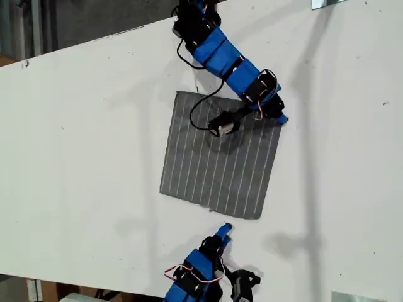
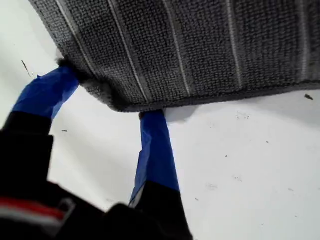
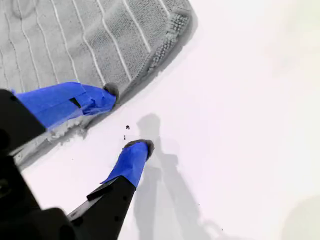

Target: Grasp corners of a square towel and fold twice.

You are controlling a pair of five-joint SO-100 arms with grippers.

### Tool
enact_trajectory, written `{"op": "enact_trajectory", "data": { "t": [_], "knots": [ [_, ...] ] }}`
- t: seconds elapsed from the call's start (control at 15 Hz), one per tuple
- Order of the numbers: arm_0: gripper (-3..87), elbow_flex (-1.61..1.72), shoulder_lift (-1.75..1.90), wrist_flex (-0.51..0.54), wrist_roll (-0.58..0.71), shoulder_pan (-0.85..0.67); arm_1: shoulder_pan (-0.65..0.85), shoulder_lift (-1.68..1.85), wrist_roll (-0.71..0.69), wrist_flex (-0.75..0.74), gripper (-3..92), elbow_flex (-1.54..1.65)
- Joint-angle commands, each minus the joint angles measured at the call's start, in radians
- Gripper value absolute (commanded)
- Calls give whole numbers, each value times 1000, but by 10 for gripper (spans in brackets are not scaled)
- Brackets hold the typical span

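Grey towel (image 1: 217, 160) flat, corner between my first claw's (image 2: 107, 100) spread fingers

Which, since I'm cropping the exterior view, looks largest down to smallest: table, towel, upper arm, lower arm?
1. table
2. towel
3. upper arm, though it may sit nearer the camera
4. lower arm, partly cut off by the picture's edge

White table (image 1: 94, 157); grey pinstriped towel (image 1: 214, 170) lying flat on it.
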Motion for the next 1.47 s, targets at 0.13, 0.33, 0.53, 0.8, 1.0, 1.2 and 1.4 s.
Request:
{"op": "enact_trajectory", "data": {
  "t": [0.13, 0.33, 0.53, 0.8, 1.0, 1.2, 1.4],
  "knots": [
    [178, 9, 31, -29, -11, 15, 57, -29, -61, -21, 127, -77],
    [179, 15, 31, -41, -11, 23, 91, -25, -83, 17, 0, -100],
    [180, -78, -11, 3, 18, 34, 109, -17, -92, 55, -1, -121],
    [186, -414, -367, 74, 101, 46, 120, 2, -94, 80, -1, -121],
    [188, -500, -538, -38, 87, 100, 117, 5, -94, 83, -1, -118],
    [192, -597, -741, -109, 87, 127, 109, 8, -87, 83, -1, -120],
    [198, -634, -899, -163, 84, 110, 98, 8, -86, 87, -1, -138]
  ]
}}
